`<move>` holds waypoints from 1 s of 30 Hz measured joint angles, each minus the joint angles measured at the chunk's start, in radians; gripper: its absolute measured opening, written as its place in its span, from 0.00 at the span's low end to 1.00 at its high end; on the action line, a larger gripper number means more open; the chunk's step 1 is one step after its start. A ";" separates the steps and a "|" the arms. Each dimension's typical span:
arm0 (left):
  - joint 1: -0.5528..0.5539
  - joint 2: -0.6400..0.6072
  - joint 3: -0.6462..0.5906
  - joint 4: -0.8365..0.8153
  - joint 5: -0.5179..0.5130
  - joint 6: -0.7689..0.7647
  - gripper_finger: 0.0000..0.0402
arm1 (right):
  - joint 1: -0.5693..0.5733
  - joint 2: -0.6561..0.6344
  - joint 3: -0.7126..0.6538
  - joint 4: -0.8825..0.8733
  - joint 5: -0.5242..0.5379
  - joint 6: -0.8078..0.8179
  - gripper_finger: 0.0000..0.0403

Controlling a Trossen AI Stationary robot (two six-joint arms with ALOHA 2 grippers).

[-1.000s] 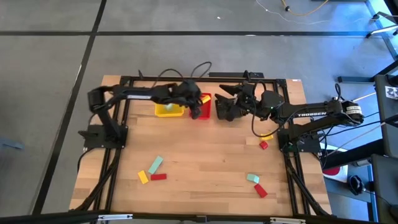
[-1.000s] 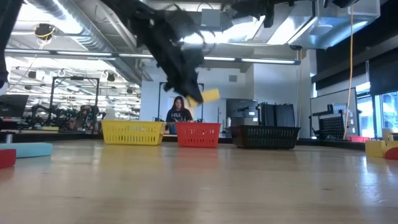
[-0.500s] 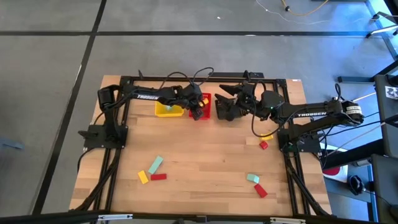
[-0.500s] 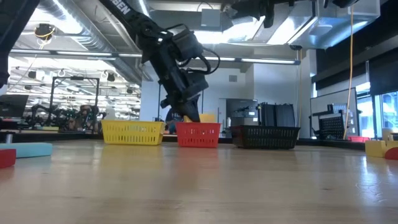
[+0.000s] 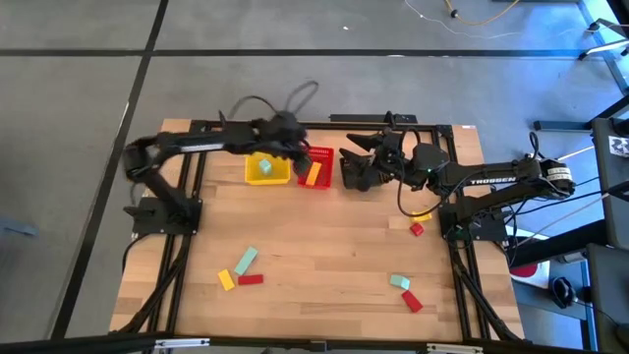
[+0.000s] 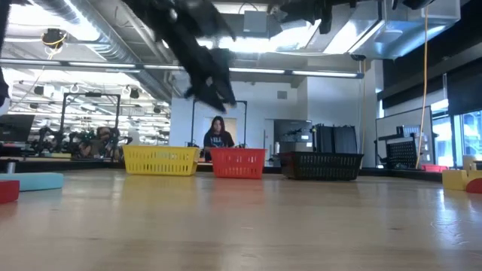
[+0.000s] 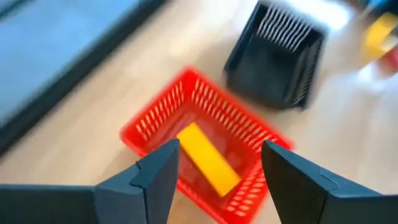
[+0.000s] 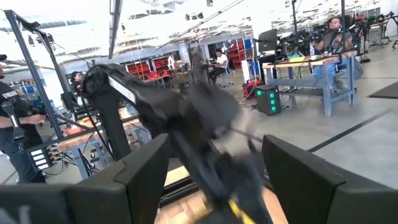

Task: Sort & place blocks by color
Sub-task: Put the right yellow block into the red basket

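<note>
Yellow block [image 7: 208, 159] in red basket [image 7: 149, 121], below spread left fingers [image 7: 163, 171]

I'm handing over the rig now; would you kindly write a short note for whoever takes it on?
Left gripper: jaws open, empty, above the red mesh basket, where a flat yellow block lies, wrong colour.
Right gripper: jaws open, empty, over the black mesh basket.
Yellow mesh basket holds one pale teal block.
Left: seven blocks loose on the wooden table.
</note>
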State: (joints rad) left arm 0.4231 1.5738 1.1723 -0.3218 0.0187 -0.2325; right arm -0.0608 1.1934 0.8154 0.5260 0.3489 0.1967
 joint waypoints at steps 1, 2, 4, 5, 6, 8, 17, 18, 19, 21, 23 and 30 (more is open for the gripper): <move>-0.005 -0.052 -0.020 0.012 -0.001 -0.010 0.54 | 0.000 0.000 0.000 -0.006 -0.001 0.000 0.64; -0.014 -0.106 -0.050 0.032 -0.003 -0.029 0.54 | 0.000 0.000 0.000 -0.013 -0.002 0.000 0.64; -0.048 -0.226 -0.132 0.086 -0.010 -0.086 0.54 | 0.000 0.000 0.000 -0.025 -0.007 0.001 0.64; -0.074 -0.287 -0.184 0.132 -0.016 -0.114 0.54 | 0.000 0.000 0.000 -0.033 -0.016 0.004 0.64; -0.103 -0.349 -0.240 0.184 -0.025 -0.137 0.54 | 0.000 0.000 0.000 -0.042 -0.035 0.006 0.64; -0.173 -0.465 -0.348 0.301 -0.042 -0.178 0.54 | 0.000 0.000 0.000 -0.054 -0.095 0.021 0.64; -0.381 -0.806 -0.637 0.699 -0.068 -0.230 0.55 | 0.001 0.000 0.000 -0.053 -0.449 0.235 0.64; -0.385 -0.828 -0.645 0.698 -0.080 -0.224 0.55 | 0.001 0.000 0.000 -0.053 -0.449 0.279 0.64; -0.385 -0.846 -0.651 0.698 -0.090 -0.207 0.55 | 0.001 0.000 0.000 -0.053 -0.449 0.328 0.64; -0.385 -0.876 -0.657 0.694 -0.107 -0.172 0.55 | 0.005 0.000 0.000 -0.073 -0.448 0.419 0.64; -0.385 -0.897 -0.657 0.699 -0.124 -0.133 0.55 | 0.006 0.000 0.000 -0.135 -0.441 0.515 0.64; -0.385 -0.922 -0.657 0.697 -0.139 -0.079 0.55 | 0.022 0.000 0.133 -0.904 -0.426 0.858 0.63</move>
State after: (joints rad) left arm 0.0383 0.6514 0.5152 0.3753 -0.1204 -0.3112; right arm -0.0385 1.1934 0.9482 -0.3776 -0.0770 1.0548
